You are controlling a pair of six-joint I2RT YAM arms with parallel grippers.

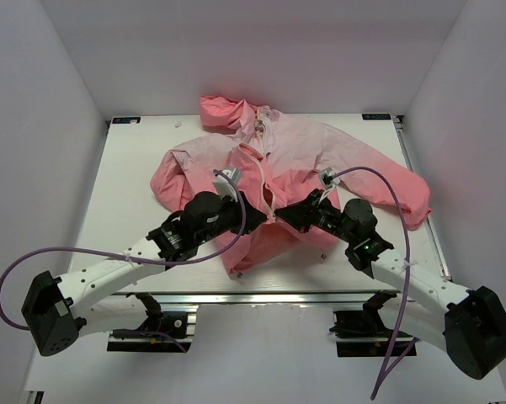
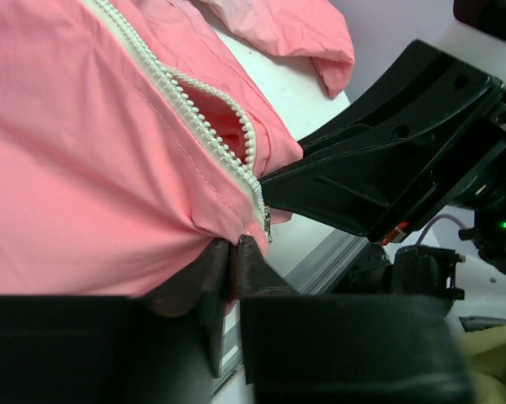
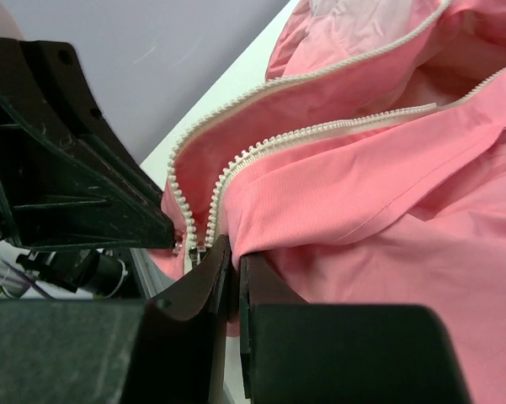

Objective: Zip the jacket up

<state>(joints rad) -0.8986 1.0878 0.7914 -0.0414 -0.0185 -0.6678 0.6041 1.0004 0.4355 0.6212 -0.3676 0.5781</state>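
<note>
Jacket (image 1: 337, 151) hem, beside zipper (image 3: 229, 171), between both pairs of fingers (image 3: 198, 290).

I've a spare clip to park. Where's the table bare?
Bare table left of the jacket, and at the far right corner beyond its sleeve. Crowded near middle: left tool and right tool pinch the jacket by its zipper.

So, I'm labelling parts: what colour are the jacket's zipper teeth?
Whitish. The zipper teeth stand out against the pink jacket. The right wrist view shows them best.
</note>
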